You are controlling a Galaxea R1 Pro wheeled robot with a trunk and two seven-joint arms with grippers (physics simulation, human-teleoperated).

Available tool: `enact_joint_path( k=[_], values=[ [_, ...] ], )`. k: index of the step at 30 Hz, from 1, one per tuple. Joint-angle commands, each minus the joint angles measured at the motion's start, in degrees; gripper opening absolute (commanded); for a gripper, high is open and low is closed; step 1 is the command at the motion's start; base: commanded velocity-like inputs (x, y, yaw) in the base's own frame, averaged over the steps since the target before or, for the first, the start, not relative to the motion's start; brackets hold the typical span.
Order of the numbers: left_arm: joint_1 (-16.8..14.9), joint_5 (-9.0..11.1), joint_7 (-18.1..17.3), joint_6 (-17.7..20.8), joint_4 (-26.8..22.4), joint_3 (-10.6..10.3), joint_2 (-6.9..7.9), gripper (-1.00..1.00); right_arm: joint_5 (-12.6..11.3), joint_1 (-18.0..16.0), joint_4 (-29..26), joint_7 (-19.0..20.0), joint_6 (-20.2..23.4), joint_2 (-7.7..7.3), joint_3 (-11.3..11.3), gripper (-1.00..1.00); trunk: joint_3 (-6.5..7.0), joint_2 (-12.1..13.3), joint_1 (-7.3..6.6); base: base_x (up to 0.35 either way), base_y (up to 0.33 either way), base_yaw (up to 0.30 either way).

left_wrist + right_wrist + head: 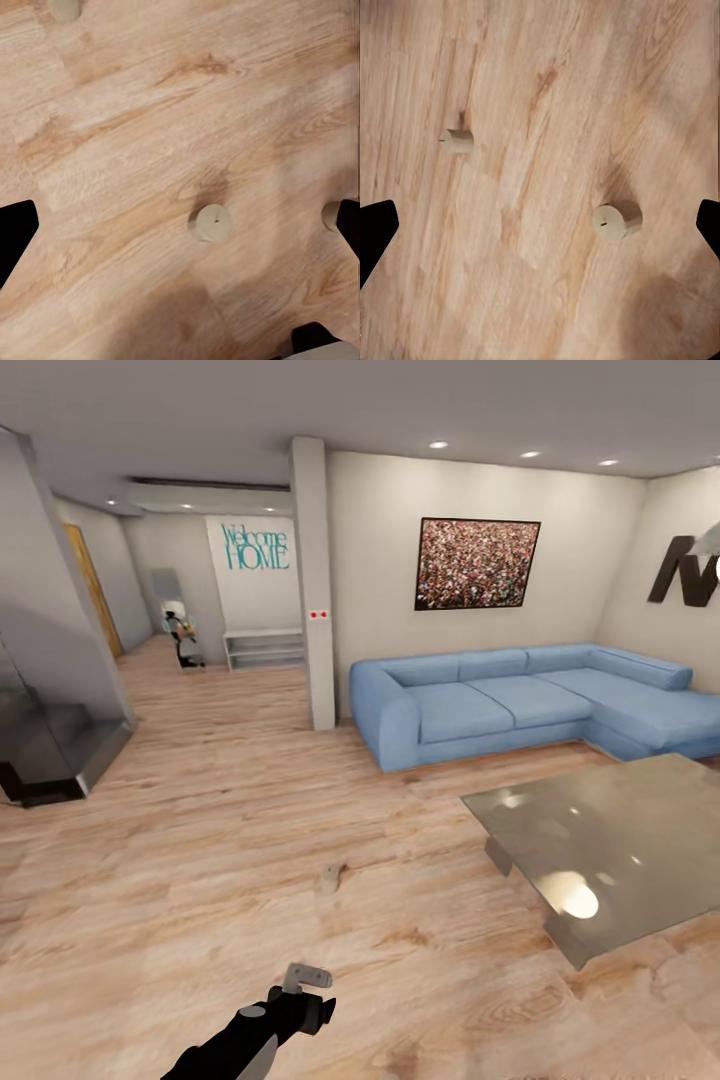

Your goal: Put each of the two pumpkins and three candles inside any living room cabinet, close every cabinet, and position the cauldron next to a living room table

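The robot stood in the living room, facing the blue sofa [530, 705] and the glass-topped table [620, 840]. One candle [330, 876] lay on the wood floor [200, 880] ahead of the left gripper [305, 978], well short of the table.

In the left wrist view a candle [208, 223] stood upright between the two dark finger tips at the frame edges; the jaws were wide apart and held nothing. Another candle [64, 7] sat near that frame's edge, and a third pale shape, partly hidden by one finger, could not be identified. The right wrist view showed two candles [616, 220] [457, 142], tipped so that their wick ends showed; the right jaws also stood wide and empty.

The step in hand was judged to be the pick of the centred candle. Recommended procedure: descend straight over it, keep it centred between the fingers, and close slowly (a short squat cylinder rolls readily if nudged off its base). No pumpkin or cabinet was identifiable.
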Motion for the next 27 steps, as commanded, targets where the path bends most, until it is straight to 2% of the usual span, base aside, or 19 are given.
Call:
enact_joint_path(
  k=[1, 20, 27],
  values=[
    [-0.1, 0.4, 0.0, 0.2, -0.1, -0.2, 0.04, 1.0, -0.6, 0.0, 0.0, 0.2, 0.6, -0.01, -0.1, 1.0, -0.12, -0.1, 0.05, 0.118, 0.0, -0.286],
    [-0.1, 0.4, 0.0, 0.2, -0.1, -0.2, 0.04, 1.0, -0.5, 0.0, 0.0, 0.2, 0.6, 0.0, 0.0, 1.0, -0.12, -0.1, 0.05, 0.023, -0.01, -0.288],
    [-0.1, 0.4, 0.1, 0.2, -0.1, -2.2, 0.04, 1.0, -0.5, 0.0, 0.0, 0.1, 0.6, -0.01, 0.0, 1.0, -0.12, -0.1, 0.05, 0.0, -0.218, -0.288]
  ],
)
